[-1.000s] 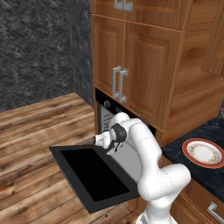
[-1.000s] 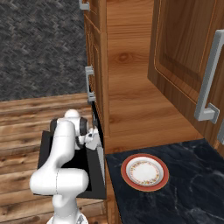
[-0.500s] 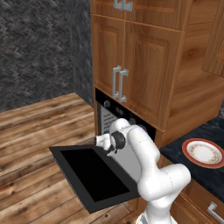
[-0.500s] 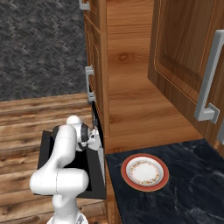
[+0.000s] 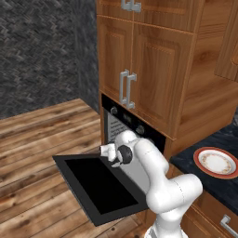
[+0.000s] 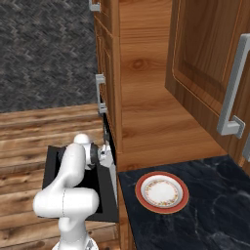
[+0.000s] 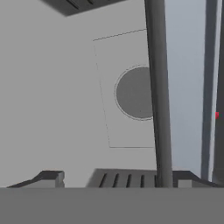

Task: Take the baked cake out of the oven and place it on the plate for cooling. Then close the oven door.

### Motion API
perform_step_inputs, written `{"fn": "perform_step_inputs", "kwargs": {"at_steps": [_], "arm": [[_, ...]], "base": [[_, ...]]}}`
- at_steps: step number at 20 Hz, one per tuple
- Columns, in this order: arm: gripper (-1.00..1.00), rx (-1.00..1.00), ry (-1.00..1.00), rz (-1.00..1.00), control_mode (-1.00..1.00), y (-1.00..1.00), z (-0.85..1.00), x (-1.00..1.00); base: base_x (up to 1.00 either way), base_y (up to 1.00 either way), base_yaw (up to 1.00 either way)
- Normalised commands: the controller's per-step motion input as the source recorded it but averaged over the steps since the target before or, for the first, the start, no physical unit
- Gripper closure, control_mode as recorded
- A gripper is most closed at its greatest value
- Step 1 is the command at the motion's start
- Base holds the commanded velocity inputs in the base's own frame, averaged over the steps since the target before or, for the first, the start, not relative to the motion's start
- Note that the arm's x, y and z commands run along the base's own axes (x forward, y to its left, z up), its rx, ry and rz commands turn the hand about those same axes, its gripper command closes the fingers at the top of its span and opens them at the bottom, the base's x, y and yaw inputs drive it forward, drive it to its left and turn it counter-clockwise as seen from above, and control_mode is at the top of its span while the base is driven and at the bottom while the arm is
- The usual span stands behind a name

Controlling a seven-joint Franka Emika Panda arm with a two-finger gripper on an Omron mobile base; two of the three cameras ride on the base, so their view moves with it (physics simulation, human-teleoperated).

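Gripper is reaching into the oven, jaws standing apart, empty. Cake is peeking red at the hand view's right edge; probably light, soft, crumbly, so pinching its sides gently.

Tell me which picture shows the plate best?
The right base view: the plate sits whole on the dark counter, its red-orange rim and patterned cream centre seen nearly from above. The left base view has it too, but smaller, slanted and close to the right edge. The hand view looks into the oven.
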Motion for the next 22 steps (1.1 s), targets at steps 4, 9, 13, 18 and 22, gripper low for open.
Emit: {"fn": "perform_step_inputs", "kwargs": {"at_steps": [4, 9, 13, 18, 22], "arm": [[1.00, 0.00, 0.02, 0.00, -1.00, -0.34, -0.37, 0.17], [1.00, 0.00, 0.04, 0.00, -1.00, -0.38, -0.37, 0.09], [1.00, 0.06, 0.11, 0.00, -1.00, -0.33, -0.38, 0.00], [1.00, 0.21, 0.33, 0.00, -1.00, -0.12, -0.41, 0.00], [1.00, 0.24, 0.46, 0.00, -1.00, 0.00, -0.47, 0.00]], "base": [[0.00, 0.00, 0.00], [0.00, 0.00, 0.00], [0.00, 0.00, 0.00], [0.00, 0.00, 0.00], [0.00, 0.00, 0.00]]}}
